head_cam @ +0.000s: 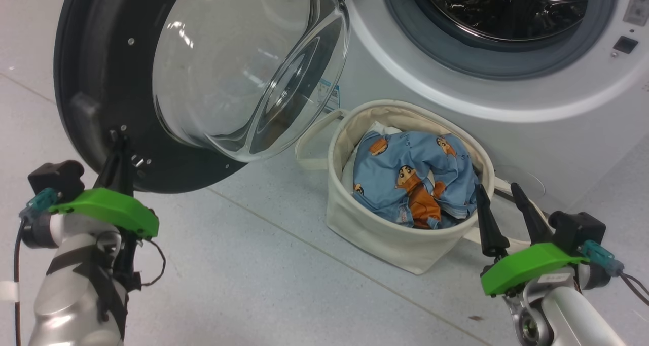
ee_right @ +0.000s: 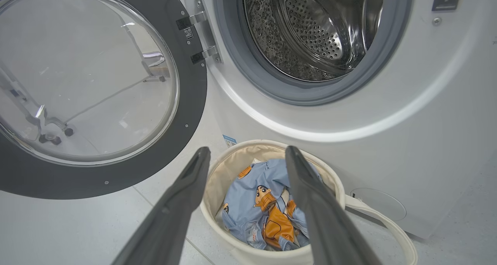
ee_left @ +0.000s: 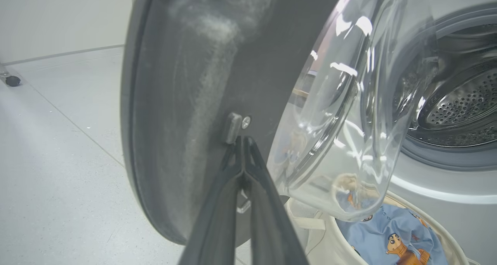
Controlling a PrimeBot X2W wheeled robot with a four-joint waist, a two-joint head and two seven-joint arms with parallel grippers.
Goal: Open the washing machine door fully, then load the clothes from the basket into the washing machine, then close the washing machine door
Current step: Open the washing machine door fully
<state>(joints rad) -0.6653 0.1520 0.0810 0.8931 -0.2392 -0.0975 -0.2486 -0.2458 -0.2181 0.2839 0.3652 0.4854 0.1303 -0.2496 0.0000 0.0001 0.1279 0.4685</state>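
Door (head_cam: 96, 82) stands open at 10 o'clock. Left claw (head_cam: 119, 144) is pinched together, tips at latch tab (ee_left: 233, 127) on door's black rim. Right claw (head_cam: 498, 189) is spread apart, empty, just beside basket (head_cam: 365, 229) at 4 o'clock. Clothes (head_cam: 405, 173) lie in basket, on floor (head_cam: 253, 265) before washer (head_cam: 532, 117).

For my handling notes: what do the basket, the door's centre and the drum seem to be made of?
Basket: likely cream canvas, matte; soft, creased fabric wall.
Door's centre: clear glass or plastic, glossy; see-through, with sharp highlights.
Drum: apparently steel, shiny; perforated, with mirror-like reflections.
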